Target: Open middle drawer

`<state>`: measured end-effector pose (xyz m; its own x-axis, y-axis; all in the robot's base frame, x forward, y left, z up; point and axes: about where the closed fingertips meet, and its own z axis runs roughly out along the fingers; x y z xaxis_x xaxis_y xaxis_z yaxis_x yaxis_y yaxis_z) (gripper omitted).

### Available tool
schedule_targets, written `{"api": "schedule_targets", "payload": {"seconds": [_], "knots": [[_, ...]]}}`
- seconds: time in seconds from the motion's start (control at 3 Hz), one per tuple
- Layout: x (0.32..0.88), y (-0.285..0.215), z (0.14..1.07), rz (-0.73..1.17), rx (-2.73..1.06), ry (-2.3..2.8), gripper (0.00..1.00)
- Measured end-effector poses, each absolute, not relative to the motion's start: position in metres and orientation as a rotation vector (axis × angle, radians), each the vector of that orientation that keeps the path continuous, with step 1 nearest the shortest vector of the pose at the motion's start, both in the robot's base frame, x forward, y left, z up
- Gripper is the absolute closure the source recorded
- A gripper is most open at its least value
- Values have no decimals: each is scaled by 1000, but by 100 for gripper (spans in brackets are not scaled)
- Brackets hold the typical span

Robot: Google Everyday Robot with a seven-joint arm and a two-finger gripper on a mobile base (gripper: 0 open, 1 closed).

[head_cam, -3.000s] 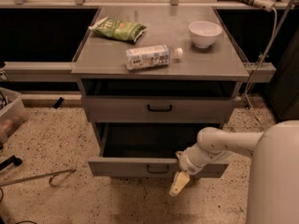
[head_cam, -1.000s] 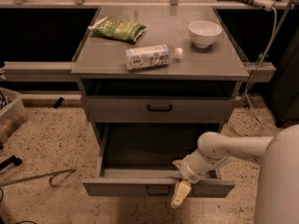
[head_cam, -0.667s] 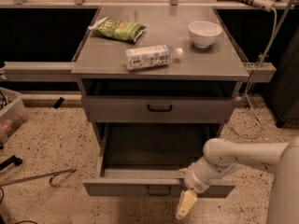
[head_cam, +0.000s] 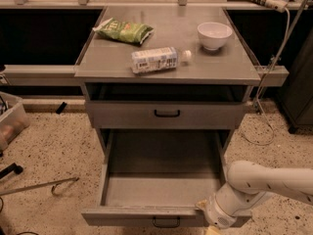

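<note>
Left edge, mid-height: clear plastic bin (head_cam: 10,117) on the speckled floor; lower left, a thin metal hooked rod (head_cam: 44,186). On the grey cabinet top (head_cam: 220,67): green snack bag (head_cam: 124,31) upper left, white-labelled bottle (head_cam: 155,59) lying on its side at centre, white bowl (head_cam: 214,35) upright to the right. Upper drawer (head_cam: 122,115) is shut, black handle (head_cam: 167,113) centred. The middle drawer (head_cam: 161,190) sits bottom centre, pulled far out, inside bare. White robot arm (head_cam: 264,182) enters from lower right. The gripper (head_cam: 211,229) is at the bottom edge, by the drawer front's right end, mostly cropped; possibly touching it. The gripper stands fully open.
</note>
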<state>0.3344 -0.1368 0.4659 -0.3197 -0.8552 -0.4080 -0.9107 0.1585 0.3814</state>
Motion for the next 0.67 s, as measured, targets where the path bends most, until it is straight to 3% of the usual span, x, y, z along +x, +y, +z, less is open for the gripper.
{"api": "schedule_targets", "payload": {"seconds": [0.67], "knots": [[332,-131,456,910,-1796,2313,0]]}}
